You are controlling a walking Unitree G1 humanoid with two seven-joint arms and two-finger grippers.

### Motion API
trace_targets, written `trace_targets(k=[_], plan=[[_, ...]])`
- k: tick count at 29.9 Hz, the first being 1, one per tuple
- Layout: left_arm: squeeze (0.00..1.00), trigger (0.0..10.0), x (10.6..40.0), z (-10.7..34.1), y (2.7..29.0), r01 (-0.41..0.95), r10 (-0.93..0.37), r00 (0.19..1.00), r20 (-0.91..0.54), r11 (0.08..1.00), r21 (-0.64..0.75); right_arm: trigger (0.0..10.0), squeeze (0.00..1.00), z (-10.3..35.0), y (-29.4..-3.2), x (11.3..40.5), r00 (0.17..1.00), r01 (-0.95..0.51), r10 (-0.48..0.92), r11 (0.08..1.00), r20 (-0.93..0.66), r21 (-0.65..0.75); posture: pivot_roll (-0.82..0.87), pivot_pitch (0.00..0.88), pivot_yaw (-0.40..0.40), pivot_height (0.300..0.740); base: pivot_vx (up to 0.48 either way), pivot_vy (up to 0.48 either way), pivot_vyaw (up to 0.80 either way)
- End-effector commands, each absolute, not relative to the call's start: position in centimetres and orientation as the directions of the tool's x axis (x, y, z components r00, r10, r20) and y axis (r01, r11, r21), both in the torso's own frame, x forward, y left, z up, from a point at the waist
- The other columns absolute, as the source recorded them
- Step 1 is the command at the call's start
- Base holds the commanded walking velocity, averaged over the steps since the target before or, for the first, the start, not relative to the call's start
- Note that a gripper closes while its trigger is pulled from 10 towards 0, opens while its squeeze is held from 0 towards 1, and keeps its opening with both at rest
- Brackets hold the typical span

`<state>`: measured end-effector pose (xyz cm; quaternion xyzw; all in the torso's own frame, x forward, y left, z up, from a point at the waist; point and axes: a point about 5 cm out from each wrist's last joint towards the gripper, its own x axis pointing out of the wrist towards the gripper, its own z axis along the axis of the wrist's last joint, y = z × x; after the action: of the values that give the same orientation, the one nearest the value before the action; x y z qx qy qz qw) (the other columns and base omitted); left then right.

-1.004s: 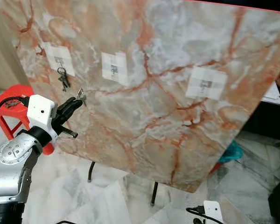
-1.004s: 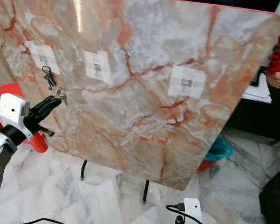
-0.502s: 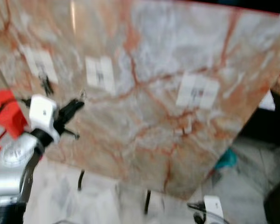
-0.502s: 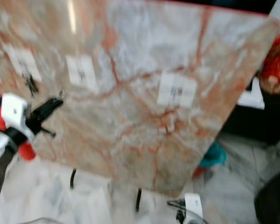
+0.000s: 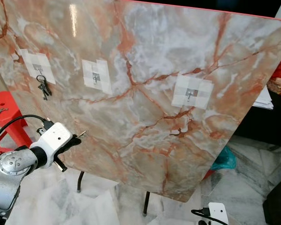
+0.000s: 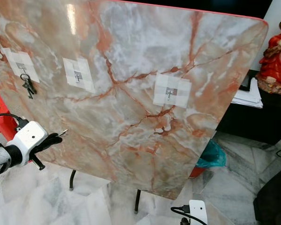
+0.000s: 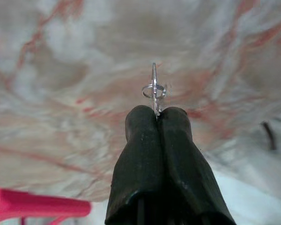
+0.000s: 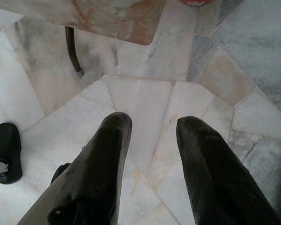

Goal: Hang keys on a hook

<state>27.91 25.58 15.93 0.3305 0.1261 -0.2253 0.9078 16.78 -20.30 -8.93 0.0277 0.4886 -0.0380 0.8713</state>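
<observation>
Nearest to us, our right gripper (image 8: 150, 136) hangs idle over the pale floor tiles (image 8: 145, 108), its two black fingers (image 8: 105, 154) spread apart with nothing between them. Its white wrist housing pokes up at the lower edge of the head views.

Our left gripper (image 5: 75, 138) is raised in front of the lower left part of the marble board (image 5: 150, 61). The left wrist view shows its fingers pressed together on a key (image 7: 154, 89), which stands up thin and edge-on from the fingertips with its small ring beside the blade. In the head view the key shows as a small silver tip just past the fingers. A second ago this gripper was higher, close under the leftmost hook; now it sits lower, well below that hook. The head camera has also swung and tilted, so the whole board has shifted in the picture, and the blur of half a second ago is gone.

Farther off, the board carries three taped white patches, each with a small metal hook: the left hook (image 5: 38, 67), the middle hook (image 5: 95, 76) and the right hook (image 5: 190, 93). A bunch of keys (image 5: 43, 87) already hangs from the left hook, as it did before. The red stool (image 5: 9, 124) stands behind our left arm, and a red figurine (image 6: 274, 56) sits at the far right.
</observation>
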Motion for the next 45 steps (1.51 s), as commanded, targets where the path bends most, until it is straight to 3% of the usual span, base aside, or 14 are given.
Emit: trace_targets(k=[1, 3, 6, 12, 15, 23, 29, 35, 40, 45], plan=[[0.00, 10.0, 28.5, 17.0, 25.1, 0.463, -0.333, 0.885, -0.325, 0.699, 0.544, 10.0, 0.00, -8.9, -20.5, 16.8, 0.518, 0.091, -0.041, 0.996, -0.854, 0.008, 0.13, 0.046, -0.087, 0.740, 0.000, 0.000, 0.00], [0.00, 10.0, 26.9, 15.5, 23.6, 0.659, -0.469, 0.742, -0.479, 0.643, 0.391, 10.0, 0.00, -8.9, -20.5, 16.8, 0.517, 0.088, -0.038, 0.996, -0.855, 0.009, 0.13, 0.050, -0.083, 0.740, 0.000, 0.000, 0.00], [0.00, 10.0, 25.8, 14.3, 23.3, 0.729, -0.496, 0.666, -0.557, 0.592, 0.344, 10.0, 0.00, -8.9, -20.6, 16.8, 0.516, 0.087, -0.040, 0.996, -0.856, 0.006, 0.13, 0.063, -0.081, 0.740, 0.000, 0.000, 0.00], [0.00, 10.0, 25.7, 14.1, 23.2, 0.730, -0.500, 0.662, -0.559, 0.598, 0.331, 10.0, 0.00, -8.9, -20.7, 16.8, 0.516, 0.087, -0.041, 0.996, -0.856, 0.005, 0.13, 0.063, -0.081, 0.740, 0.000, 0.000, 0.00], [0.00, 10.0, 25.1, 13.4, 23.5, 0.761, -0.496, 0.614, -0.614, 0.577, 0.296, 10.0, 0.00, -9.0, -20.3, 16.6, 0.512, 0.084, -0.032, 0.996, -0.859, 0.012, 0.12, 0.078, -0.059, 0.740, 0.000, 0.000, 0.00], [0.00, 10.0, 25.5, 13.9, 23.3, 0.781, -0.510, 0.592, -0.624, 0.555, 0.288, 10.0, 0.00, -9.1, -19.8, 16.6, 0.512, 0.091, -0.031, 0.996, -0.858, 0.019, 0.12, 0.065, -0.047, 0.740, 0.000, 0.000, 0.00], [0.00, 10.0, 25.0, 13.9, 23.3, 0.823, -0.524, 0.531, -0.666, 0.506, 0.258, 10.0, 0.00, -9.1, -19.6, 16.7, 0.513, 0.088, -0.027, 0.996, -0.858, 0.021, 0.13, 0.057, -0.045, 0.740, 0.000, 0.000, 0.00], [0.00, 10.0, 23.8, 12.4, 24.7, 0.886, -0.367, 0.415, -0.832, 0.368, 0.280, 10.0, 0.00, -9.1, -19.5, 16.7, 0.513, 0.086, -0.027, 0.996, -0.858, 0.021, 0.13, 0.054, -0.041, 0.740, 0.000, 0.000, 0.00], [0.00, 10.0, 23.3, 11.1, 24.7, 0.900, -0.325, 0.375, -0.868, 0.353, 0.256, 10.0, 0.00, -9.1, -19.7, 16.6, 0.512, 0.083, -0.026, 0.996, -0.858, 0.019, 0.13, 0.059, -0.041, 0.740, 0.000, 0.000, 0.00], [0.00, 10.0, 23.8, 11.2, 24.5, 0.876, -0.325, 0.426, -0.844, 0.380, 0.296, 10.0, 0.00, -9.1, -20.0, 16.5, 0.512, 0.088, -0.031, 0.996, -0.859, 0.017, 0.13, 0.066, -0.042, 0.740, 0.000, 0.000, 0.00]])
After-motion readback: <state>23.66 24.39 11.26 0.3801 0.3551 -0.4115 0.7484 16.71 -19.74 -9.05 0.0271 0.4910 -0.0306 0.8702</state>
